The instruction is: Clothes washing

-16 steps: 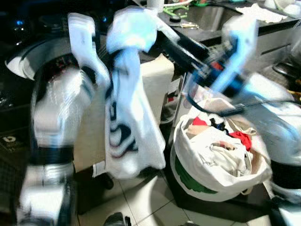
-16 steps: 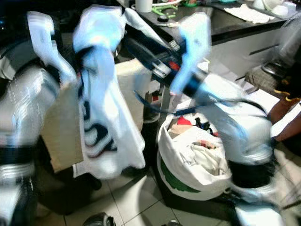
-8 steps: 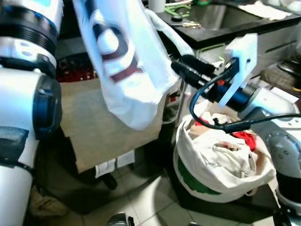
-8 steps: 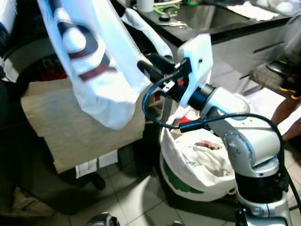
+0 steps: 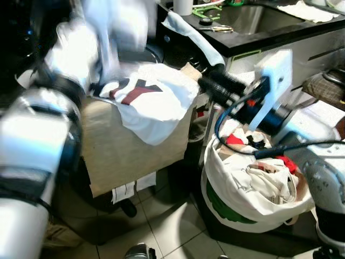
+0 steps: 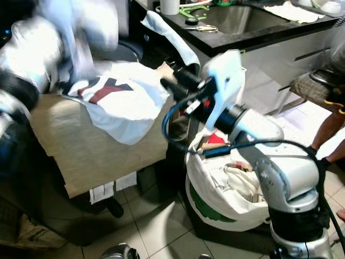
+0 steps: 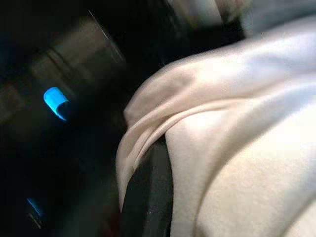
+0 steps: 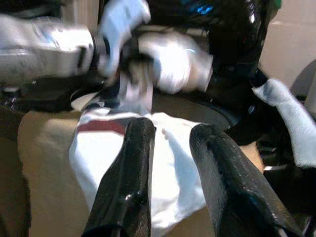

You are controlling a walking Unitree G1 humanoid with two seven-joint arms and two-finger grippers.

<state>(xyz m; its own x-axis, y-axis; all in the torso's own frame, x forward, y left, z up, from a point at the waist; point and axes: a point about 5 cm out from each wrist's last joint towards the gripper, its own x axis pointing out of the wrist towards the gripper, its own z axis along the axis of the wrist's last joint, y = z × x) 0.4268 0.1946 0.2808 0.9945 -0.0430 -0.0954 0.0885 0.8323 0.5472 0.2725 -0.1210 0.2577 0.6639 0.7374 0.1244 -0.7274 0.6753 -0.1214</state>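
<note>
Left eye view shows pale floor tiles (image 5: 178, 226) nearest the camera, and on a dark low platform at 4 o'clock a white laundry bag (image 5: 237, 186) with a green patch on its side, stuffed with white, red and dark clothes (image 5: 264, 172). No writing can be read on the bag.

Above the bag the right gripper (image 5: 207, 85) reaches toward 10 o'clock; in the right wrist view its two black fingers (image 8: 129, 182) stand apart with nothing between them, pointed at the shirt and not touching it.

At the centre, a white shirt (image 5: 148, 102) with a dark red and black printed mark lies crumpled on a tan cardboard sheet (image 5: 124, 151) that leans over something dark. The print is folded, so no letters can be made out. Two small white tags (image 5: 135, 186) hang under the cardboard's lower edge.

The left arm (image 5: 48, 124) sweeps in blurred from 9 o'clock, and the left gripper (image 8: 133, 54) sits at the shirt's upper edge; I cannot tell how its fingers stand. White cloth lies over a dark finger in the left wrist view.

Farther back, at 1 o'clock, a dark kitchen desk (image 5: 253, 38) carries a steel sink (image 5: 245, 16), with a light cloth (image 5: 191, 35) draped over its corner.
</note>
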